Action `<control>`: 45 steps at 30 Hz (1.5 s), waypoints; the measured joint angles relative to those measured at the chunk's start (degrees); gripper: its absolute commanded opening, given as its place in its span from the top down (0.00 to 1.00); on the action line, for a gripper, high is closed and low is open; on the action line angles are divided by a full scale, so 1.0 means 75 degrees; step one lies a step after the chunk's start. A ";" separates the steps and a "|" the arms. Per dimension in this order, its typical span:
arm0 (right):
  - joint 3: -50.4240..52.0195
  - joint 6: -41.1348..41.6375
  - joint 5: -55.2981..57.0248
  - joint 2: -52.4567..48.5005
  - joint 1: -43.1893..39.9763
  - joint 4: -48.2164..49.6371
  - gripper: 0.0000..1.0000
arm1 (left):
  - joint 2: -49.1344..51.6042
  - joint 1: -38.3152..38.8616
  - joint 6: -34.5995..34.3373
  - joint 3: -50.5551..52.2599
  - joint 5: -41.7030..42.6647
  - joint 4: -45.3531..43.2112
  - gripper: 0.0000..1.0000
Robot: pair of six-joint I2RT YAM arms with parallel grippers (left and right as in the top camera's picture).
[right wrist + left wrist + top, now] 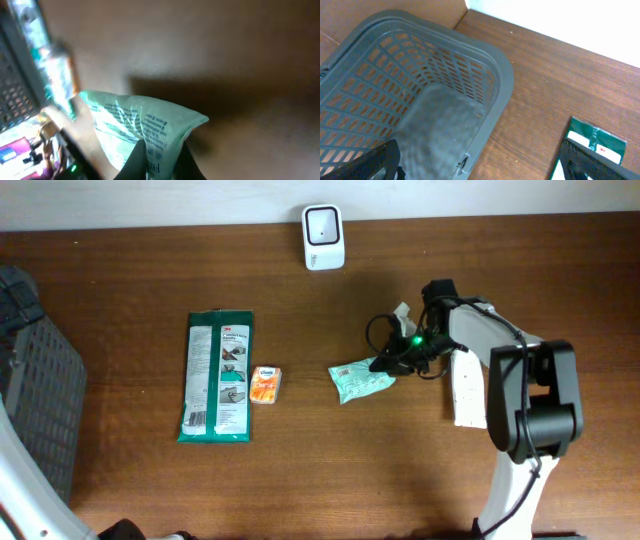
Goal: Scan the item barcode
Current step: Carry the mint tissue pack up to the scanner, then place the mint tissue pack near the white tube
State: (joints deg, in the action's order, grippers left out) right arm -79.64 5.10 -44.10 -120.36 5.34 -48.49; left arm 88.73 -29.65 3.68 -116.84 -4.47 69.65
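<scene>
My right tool (388, 364) clenched on green packet (360, 382), right of worktop centre; scanner (323, 237) at far edge, up-left of it; left tool (480, 167) released, much farther

The item's a small mint-green packet (360, 383), crinkly with dark print, around the middle of the worktop (330, 470), its right edge pinched in the right end effector (386, 366). The white scanner (323, 237) stands at the far edge, well apart.
</scene>
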 measured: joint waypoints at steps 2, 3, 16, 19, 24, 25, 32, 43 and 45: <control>-0.0356 -0.0108 -0.0434 0.1603 -0.0128 -0.0318 0.96 | 0.0000 0.0000 0.0000 0.0000 0.0000 -0.0009 0.01; -0.0498 -0.0058 -0.0627 0.2425 -0.0326 -0.0356 0.96 | 0.0000 0.0000 0.0000 0.0000 0.0000 -0.0015 0.01; -0.5412 0.0691 0.3649 0.2442 0.1428 -0.1953 0.96 | 0.0000 0.0000 0.0000 0.0003 0.0000 -0.0032 0.01; -0.7245 -0.1000 0.7219 -0.0079 0.2203 -0.0213 0.96 | 0.0000 0.0000 0.0000 0.0006 0.0000 0.0003 0.01; -0.7326 -0.4418 0.9911 -0.2022 0.2850 0.3634 0.96 | 0.0000 0.0000 0.0000 0.0006 0.0000 -0.0003 0.01; -0.7326 -0.5155 1.0115 -0.2384 0.2897 0.4243 0.96 | 0.0000 0.0000 0.0000 0.0006 0.0009 -0.0017 0.01; -0.7324 -0.7023 1.0360 -0.3107 0.2938 0.5246 0.96 | 0.0000 0.0000 0.0000 0.0006 0.0000 -0.0006 0.01; -0.7326 -0.5627 0.9687 -0.3037 0.2958 0.3751 0.96 | 0.0000 0.0000 0.0000 0.0006 0.0000 -0.0015 0.01; -0.7294 -0.4141 0.8967 -0.2259 0.2926 0.2090 0.96 | 0.0000 0.0000 0.0000 0.0006 0.0003 -0.0023 0.01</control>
State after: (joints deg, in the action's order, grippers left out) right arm -134.34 -25.96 23.16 -137.29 27.29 -32.82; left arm 88.73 -29.65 3.68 -116.79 -4.45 69.47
